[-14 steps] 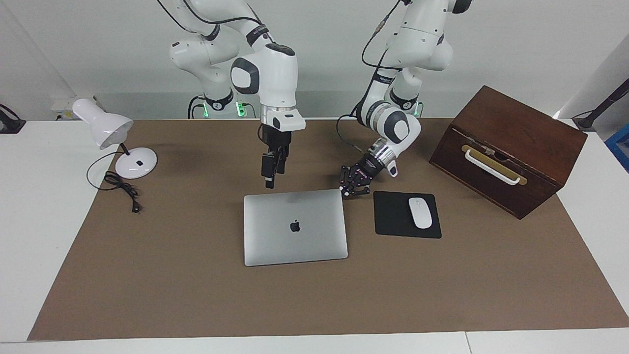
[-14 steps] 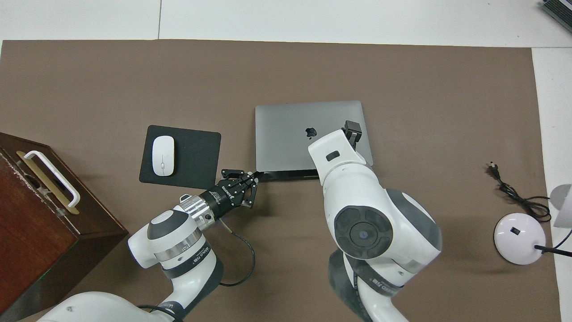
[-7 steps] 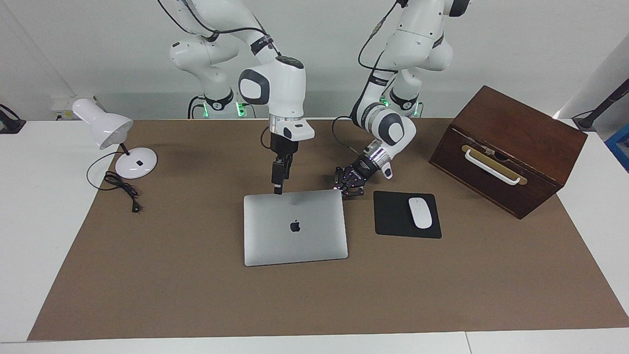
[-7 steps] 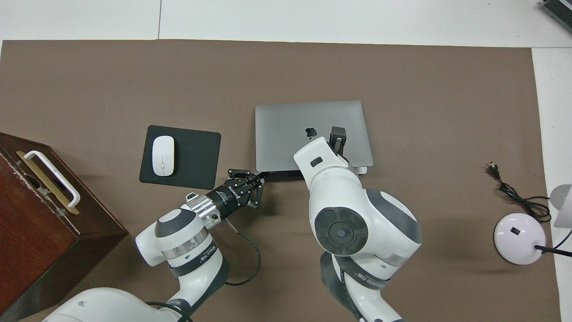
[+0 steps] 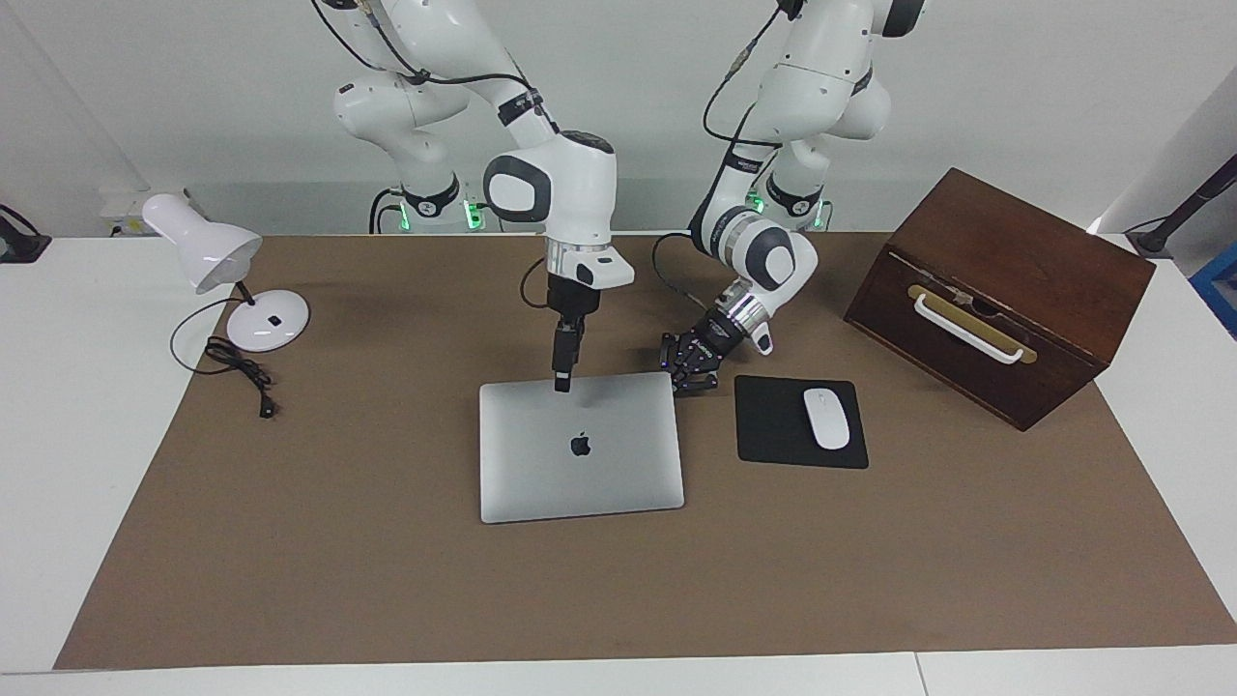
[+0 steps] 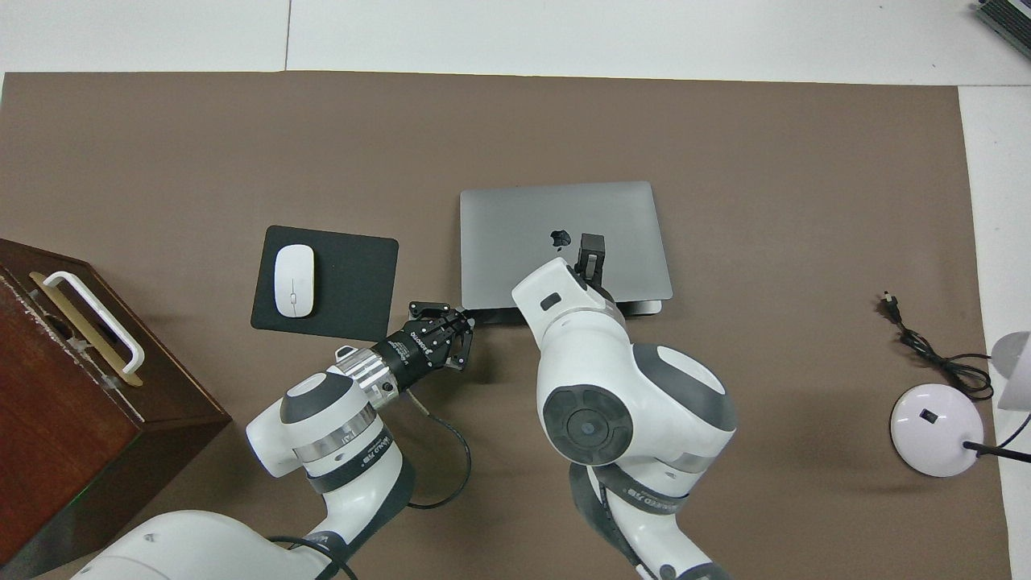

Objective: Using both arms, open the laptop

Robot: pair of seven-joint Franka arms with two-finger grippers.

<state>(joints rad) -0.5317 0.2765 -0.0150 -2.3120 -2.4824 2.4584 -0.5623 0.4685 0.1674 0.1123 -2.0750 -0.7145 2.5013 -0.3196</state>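
Right pincer (image 5: 561,384) shifted along matte-silver laptop (image 5: 580,447) edge, fingers apart; left pincer (image 5: 688,372) shut at corner.

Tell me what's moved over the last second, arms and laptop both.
The right end effector came down and slid toward the left arm's end, so its tip now hovers over the laptop at the lid's edge nearest the robots. The left end effector drew in slightly at the lid's near corner. The laptop has not shifted and its lid looks partly raised; mouse, lamp and wooden box are unchanged.
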